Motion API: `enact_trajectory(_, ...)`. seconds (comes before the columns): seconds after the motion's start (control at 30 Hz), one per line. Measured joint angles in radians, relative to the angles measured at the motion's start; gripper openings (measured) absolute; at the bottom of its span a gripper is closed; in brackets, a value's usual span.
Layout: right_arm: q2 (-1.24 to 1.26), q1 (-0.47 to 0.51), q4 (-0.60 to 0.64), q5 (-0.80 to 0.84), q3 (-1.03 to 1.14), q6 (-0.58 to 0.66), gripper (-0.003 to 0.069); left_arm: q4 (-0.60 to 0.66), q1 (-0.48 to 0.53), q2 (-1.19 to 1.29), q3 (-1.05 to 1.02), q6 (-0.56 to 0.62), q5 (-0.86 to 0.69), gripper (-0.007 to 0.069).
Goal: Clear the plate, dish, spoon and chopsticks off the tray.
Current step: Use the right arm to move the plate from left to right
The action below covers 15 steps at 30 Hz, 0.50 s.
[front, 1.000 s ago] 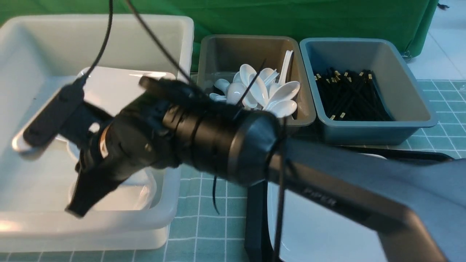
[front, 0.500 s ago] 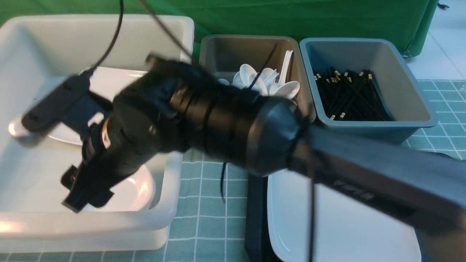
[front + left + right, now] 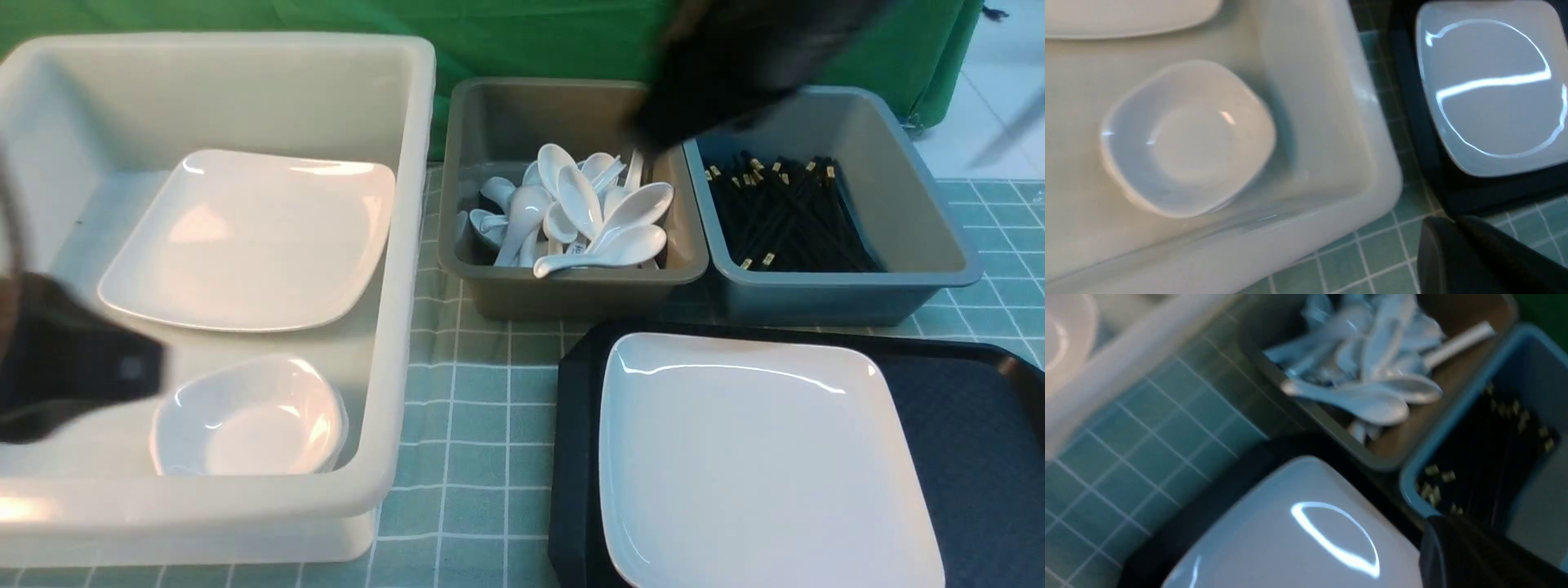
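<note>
**Plate**: large, glossy white, square with rounded corners and a shallow raised rim. It lies flat on the left part of the tray.

**Tray:** black, rectangular, with a clipped corner and a fine textured surface. It sits on a green gridded cloth, just in front of two small tubs.

**Grey tub**: holds a loose heap of white spoons.

**Blue-grey tub**: touches the grey tub's right side and holds a bundle of black chopsticks with gold-banded ends.

**White tub**: large, on the left of the cloth. It holds a second square plate toward the back and a small rounded dish at the front.

**Left gripper**: fingers closed together, gripping nothing. It is a dark blur over the white tub's front left corner.

**Right gripper**: fingers closed, empty. It is blurred, high above the two small tubs.
</note>
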State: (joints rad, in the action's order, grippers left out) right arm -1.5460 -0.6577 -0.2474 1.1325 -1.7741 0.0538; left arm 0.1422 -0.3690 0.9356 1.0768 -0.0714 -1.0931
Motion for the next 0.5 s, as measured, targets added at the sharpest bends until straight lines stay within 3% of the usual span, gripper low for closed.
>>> enact_trajectory(0.07,0.046,0.075,0.034,-0.001,0.067,-0.003,0.0018,0.054,-0.004,0.041,0.000,0.046,0.008,0.0011)
enact_trajectory(0.1,0.118,0.201,0.095,-0.004,0.186,-0.008,0.0018,0.128,-0.022,0.105,0.000,0.101,0.025,0.0011)
enact_trajectory(0.13,0.125,0.216,0.095,-0.004,0.201,-0.008,0.0018,0.134,-0.026,0.113,0.000,0.106,0.027,0.0011)
enact_trajectory(0.17,0.167,0.324,0.147,-0.013,0.316,-0.009,0.0025,0.156,-0.057,0.165,0.000,0.129,0.048,0.0010)
enact_trajectory(0.23,0.191,0.410,0.208,-0.032,0.435,0.005,0.0046,0.159,-0.092,0.212,0.000,0.143,0.079,0.0010)
enact_trajectory(0.27,0.206,0.511,0.293,-0.075,0.568,0.035,0.0100,0.160,-0.154,0.262,0.000,0.146,0.118,0.0010)
enact_trajectory(0.3,0.207,0.533,0.305,-0.082,0.584,0.039,0.0118,0.160,-0.161,0.268,0.000,0.146,0.123,0.0010)
enact_trajectory(0.37,0.198,0.638,0.435,-0.201,0.761,0.105,0.0255,0.164,-0.240,0.343,0.000,0.119,0.193,0.0010)
enact_trajectory(0.4,0.184,0.668,0.491,-0.264,0.845,0.139,0.0326,0.169,-0.267,0.376,0.000,0.104,0.224,0.0010)
enact_trajectory(0.5,0.135,0.692,0.539,-0.394,0.944,0.165,0.0439,0.177,-0.299,0.436,0.000,0.092,0.270,0.0010)
